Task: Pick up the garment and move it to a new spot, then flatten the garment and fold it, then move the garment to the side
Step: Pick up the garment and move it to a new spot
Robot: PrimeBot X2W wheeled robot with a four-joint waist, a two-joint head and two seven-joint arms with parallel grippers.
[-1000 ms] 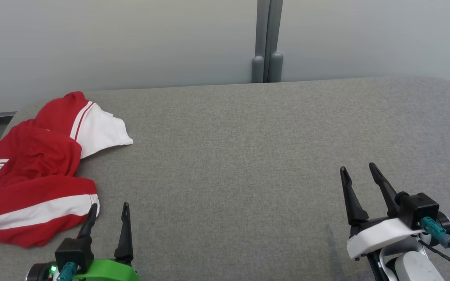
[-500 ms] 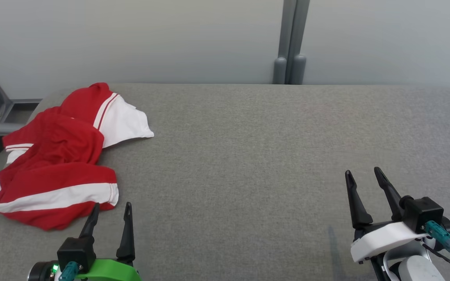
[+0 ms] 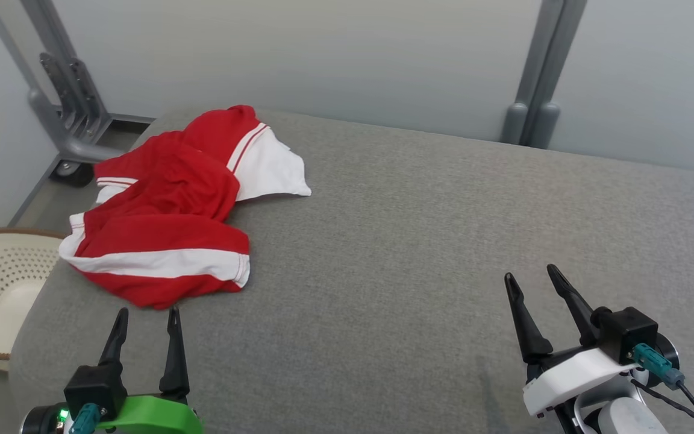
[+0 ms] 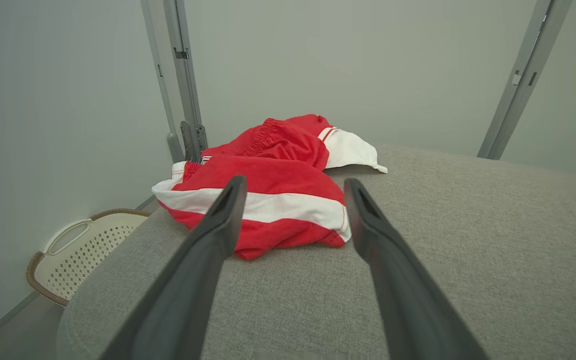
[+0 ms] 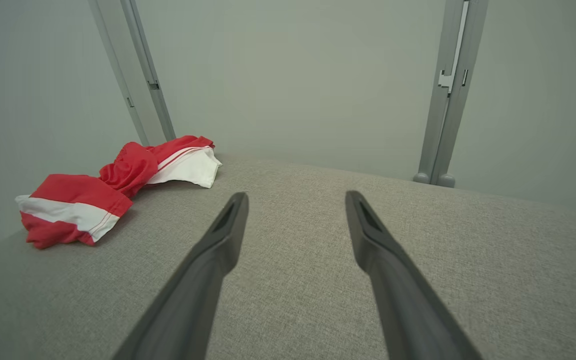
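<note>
Red-and-white garment (image 3: 166,235) crumpled at far-left corner of grey padded table (image 3: 419,241). Left gripper (image 3: 146,311) over table's left front, just short of garment, jaws spread, empty. Right gripper (image 3: 530,272) over table's right front, spread, empty

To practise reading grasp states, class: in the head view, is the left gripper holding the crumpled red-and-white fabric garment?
No: the left gripper stands open before the red-and-white garment, with nothing in its grasp.

I have my left gripper (image 4: 294,181) spread and empty, just short of the crumpled red-and-white garment (image 4: 273,167) by the padded table's (image 4: 468,240) left edge. A perforated basket (image 4: 75,252) sits below that edge.
</note>
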